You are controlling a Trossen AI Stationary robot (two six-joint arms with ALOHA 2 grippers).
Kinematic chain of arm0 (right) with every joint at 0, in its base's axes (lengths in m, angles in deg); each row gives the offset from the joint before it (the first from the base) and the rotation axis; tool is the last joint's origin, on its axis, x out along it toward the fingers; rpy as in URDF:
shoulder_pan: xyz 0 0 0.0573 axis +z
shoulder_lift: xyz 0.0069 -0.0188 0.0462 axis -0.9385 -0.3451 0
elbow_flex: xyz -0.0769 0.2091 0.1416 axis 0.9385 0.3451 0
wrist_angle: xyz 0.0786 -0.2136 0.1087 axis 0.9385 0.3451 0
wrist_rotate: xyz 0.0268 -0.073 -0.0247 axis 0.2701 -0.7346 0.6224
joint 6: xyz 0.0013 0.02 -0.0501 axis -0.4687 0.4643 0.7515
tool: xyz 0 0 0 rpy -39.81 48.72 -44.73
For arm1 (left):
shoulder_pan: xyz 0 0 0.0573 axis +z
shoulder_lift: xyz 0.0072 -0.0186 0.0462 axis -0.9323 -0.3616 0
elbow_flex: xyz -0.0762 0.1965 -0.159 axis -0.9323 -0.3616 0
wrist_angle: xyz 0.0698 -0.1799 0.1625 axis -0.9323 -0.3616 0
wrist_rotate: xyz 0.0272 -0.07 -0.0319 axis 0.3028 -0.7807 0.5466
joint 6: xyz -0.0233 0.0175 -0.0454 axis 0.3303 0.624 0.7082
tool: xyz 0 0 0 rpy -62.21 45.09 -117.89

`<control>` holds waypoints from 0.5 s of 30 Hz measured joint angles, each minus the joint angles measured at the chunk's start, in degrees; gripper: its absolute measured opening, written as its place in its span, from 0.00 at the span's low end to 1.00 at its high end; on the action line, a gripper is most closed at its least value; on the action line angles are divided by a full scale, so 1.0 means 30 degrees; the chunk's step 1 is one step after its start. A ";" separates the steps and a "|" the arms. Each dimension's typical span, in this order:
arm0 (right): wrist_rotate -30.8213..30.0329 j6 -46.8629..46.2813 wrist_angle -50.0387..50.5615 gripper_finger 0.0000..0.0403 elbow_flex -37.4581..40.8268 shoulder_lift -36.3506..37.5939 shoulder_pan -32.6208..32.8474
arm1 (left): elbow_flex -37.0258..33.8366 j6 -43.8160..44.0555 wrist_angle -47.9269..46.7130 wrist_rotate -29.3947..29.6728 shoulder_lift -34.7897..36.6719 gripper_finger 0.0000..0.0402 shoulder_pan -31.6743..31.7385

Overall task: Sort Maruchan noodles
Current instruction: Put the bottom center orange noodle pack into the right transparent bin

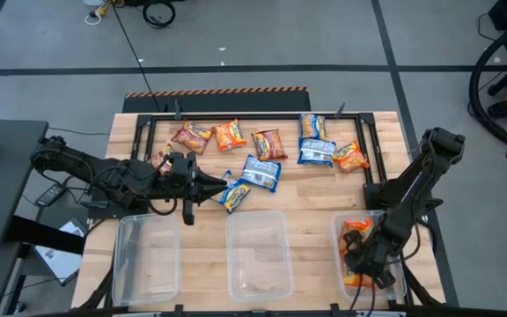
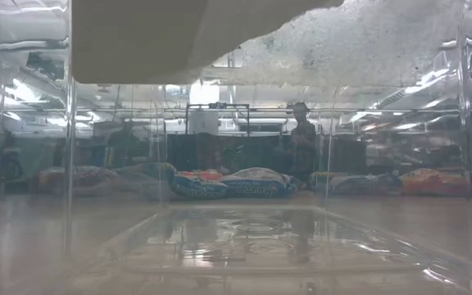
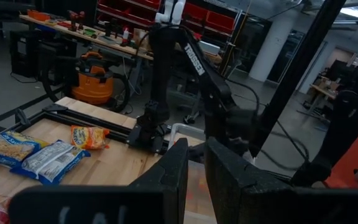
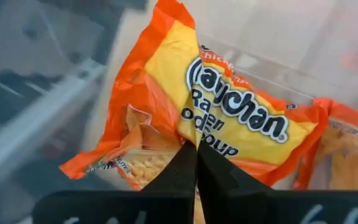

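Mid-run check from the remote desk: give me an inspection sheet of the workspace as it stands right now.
Surface: wooden table, black frame along its far edge.
Job's things: loose noodle packets in a far row, orange packet, blue-and-white packet, dark red packet. Three clear bins in front: left bin and middle bin hold no packets, right bin holds orange ones.
Clutter: nothing seen on the table.
Grippers: left gripper raised high above the table, fingers narrowly apart, nothing between them. Right gripper inside the right bin, shut on an orange Maruchan packet.
Cables: a black cable crosses the floor behind.
Surroundings: workshop benches, orange vacuum.
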 joint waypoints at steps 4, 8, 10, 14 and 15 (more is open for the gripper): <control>0.1389 -0.1013 0.0374 0.01 0.0000 0.2176 -0.0333 | 0.0000 0.0000 0.0042 0.0000 0.0000 0.14 0.0000; 0.2767 -0.0913 0.0525 0.02 0.0000 0.4450 -0.0647 | -0.0007 -0.0012 0.0159 0.0000 0.0000 0.14 0.0000; 0.3092 0.0001 0.0371 0.02 -0.0007 0.5343 -0.0804 | -0.0007 -0.0022 0.0255 0.0000 0.0000 0.14 0.0000; 0.4317 0.0640 0.0571 0.01 0.0278 0.6113 -0.1725 | -0.0015 -0.0072 0.0599 0.0007 0.0000 0.14 0.0000; 0.5231 0.0675 0.0436 0.01 0.0635 0.6143 -0.2165 | -0.0015 -0.0073 0.0672 0.0006 0.0000 0.14 0.0000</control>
